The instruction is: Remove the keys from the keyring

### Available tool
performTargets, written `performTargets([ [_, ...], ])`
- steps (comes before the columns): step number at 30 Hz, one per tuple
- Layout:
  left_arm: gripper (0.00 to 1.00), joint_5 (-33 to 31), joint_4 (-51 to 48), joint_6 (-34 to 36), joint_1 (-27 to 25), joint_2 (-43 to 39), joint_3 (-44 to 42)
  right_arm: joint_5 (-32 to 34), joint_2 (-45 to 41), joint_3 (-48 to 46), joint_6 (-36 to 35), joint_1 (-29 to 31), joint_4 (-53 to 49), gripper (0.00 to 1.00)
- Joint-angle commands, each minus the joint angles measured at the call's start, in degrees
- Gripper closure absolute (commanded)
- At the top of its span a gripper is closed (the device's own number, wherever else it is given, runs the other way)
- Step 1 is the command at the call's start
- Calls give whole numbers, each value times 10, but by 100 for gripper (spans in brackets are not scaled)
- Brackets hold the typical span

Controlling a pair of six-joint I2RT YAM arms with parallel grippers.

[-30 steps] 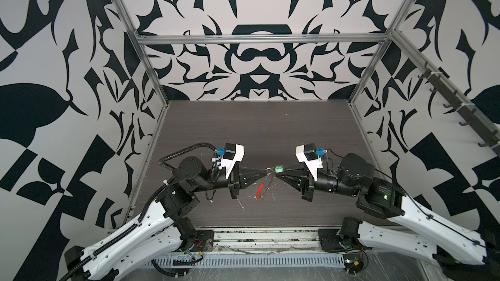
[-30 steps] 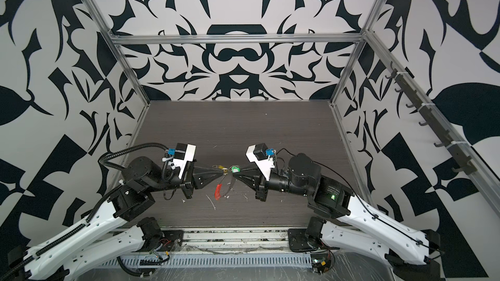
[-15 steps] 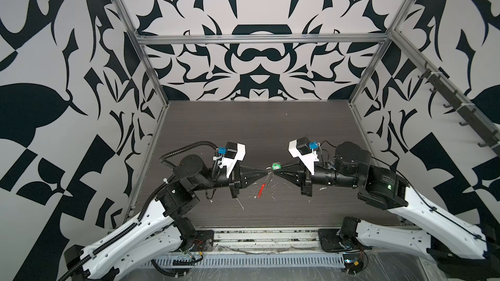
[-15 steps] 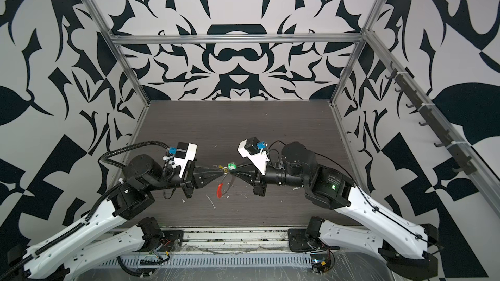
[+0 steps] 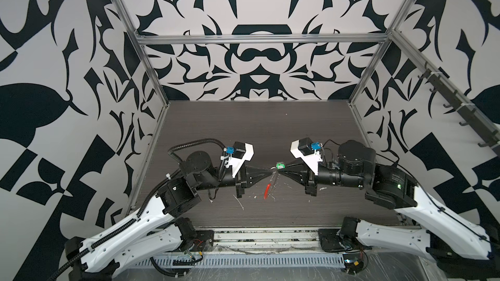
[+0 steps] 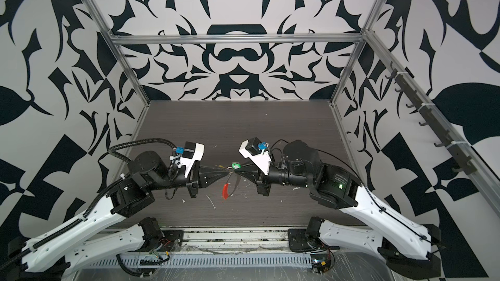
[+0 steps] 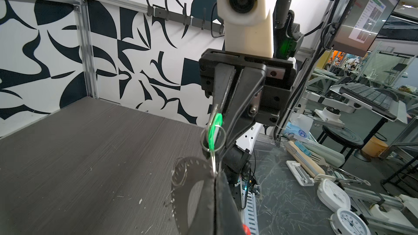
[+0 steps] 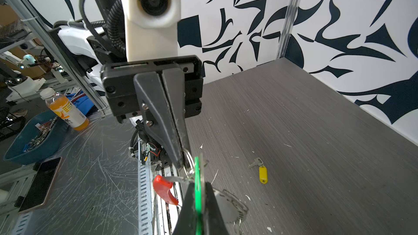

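Left hand (image 5: 270,170) and right hand (image 5: 281,171) are held tip to tip above the counter (image 5: 270,131) in both top views, both clenched. The keyring (image 5: 273,182) is hung between them, red sleeve (image 5: 266,192) lowest.

From the left wrist view, the green-tagged key (image 7: 214,129) is seen pinched by the right hand (presumably to be drawn off the keyring).

From the right wrist view, the keyring is anchored by the left hand, while the yellow-tagged key (image 8: 262,174) is seen lying freed on the counter.
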Motion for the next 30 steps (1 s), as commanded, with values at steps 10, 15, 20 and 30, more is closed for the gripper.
performTargets([
  [10,100,-54,-141,27,-16,-1,-7,6,16,102,-25,-1,62,100],
  [15,100,-63,-163,33,-16,3,2,17,23,125,-39,-1,16,100],
  [20,100,-62,-183,40,-16,10,11,20,46,161,-62,-1,-41,100],
  [30,100,-104,-241,69,-46,55,54,5,102,221,-86,-2,-91,100],
])
